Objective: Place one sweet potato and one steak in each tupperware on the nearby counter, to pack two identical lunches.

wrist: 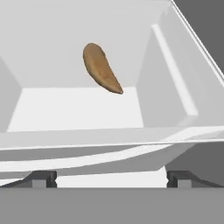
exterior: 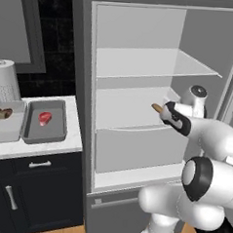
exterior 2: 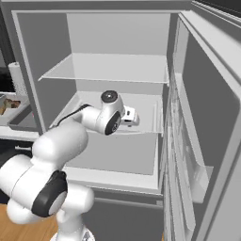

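Gripper [wrist: 112,177] spread wide, empty, at fridge shelf edge; sweet potato [wrist: 101,68] lies ahead, apart, centred.

Soft, even light with no evident single source, as in a flat render. The fridge interior [exterior: 138,105] reads pale grey, brightest on its shelf tops; shadows are faint and soft-edged. The sweet potato [wrist: 101,68] is evenly lit, casting no clear shadow. No glare or motion blur. Textures look slightly soft and low-resolution, and edges stay straight, without lens distortion.
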You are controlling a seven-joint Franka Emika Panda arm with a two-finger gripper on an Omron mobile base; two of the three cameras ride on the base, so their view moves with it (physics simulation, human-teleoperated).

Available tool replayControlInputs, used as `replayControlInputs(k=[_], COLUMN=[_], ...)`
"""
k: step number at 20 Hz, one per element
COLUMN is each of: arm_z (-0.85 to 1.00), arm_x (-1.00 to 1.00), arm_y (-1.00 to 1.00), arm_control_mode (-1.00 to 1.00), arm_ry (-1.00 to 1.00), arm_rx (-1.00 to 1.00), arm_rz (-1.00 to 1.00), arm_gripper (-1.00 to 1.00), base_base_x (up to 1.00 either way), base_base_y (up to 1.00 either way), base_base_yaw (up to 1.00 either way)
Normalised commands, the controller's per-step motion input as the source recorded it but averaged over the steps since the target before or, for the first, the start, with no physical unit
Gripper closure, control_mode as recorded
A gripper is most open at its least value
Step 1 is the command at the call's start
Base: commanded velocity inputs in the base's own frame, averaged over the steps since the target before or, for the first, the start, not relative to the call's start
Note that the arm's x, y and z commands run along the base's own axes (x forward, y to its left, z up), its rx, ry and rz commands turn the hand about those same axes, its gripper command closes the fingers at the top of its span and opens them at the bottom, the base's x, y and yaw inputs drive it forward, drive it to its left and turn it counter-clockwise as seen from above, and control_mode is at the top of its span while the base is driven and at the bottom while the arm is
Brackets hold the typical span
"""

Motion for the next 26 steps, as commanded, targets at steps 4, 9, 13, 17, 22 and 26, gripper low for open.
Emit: replayControlInputs(k=[4,9,13,17,22,26], arm_z=[-0.19,-0.23,-0.19,-0.18,-0.19,-0.16], arm_x=[0.41,0.4,0.47,0.49,0.48,0.47], arm_y=[0.0,-0.04,-0.06,-0.03,-0.06,-0.11], arm_control_mode=[-1.0,-1.0,-1.0,-1.0,-1.0,-1.0], arm_ry=[0.0,0.0,0.0,0.0,0.0,0.0], arm_rx=[0.0,0.0,0.0,0.0,0.0,0.0], arm_rz=[0.1,0.11,0.11,0.1,0.09,0.07], arm_gripper=[-1.0,-1.0,-1.0,-1.0,-1.0,-1.0], base_base_x=[0.0,0.0,0.0,0.0,0.0,0.0], base_base_y=[0.0,0.0,0.0,0.0,0.0,0.0], base_base_yaw=[0.0,0.0,0.0,0.0,0.0,0.0])
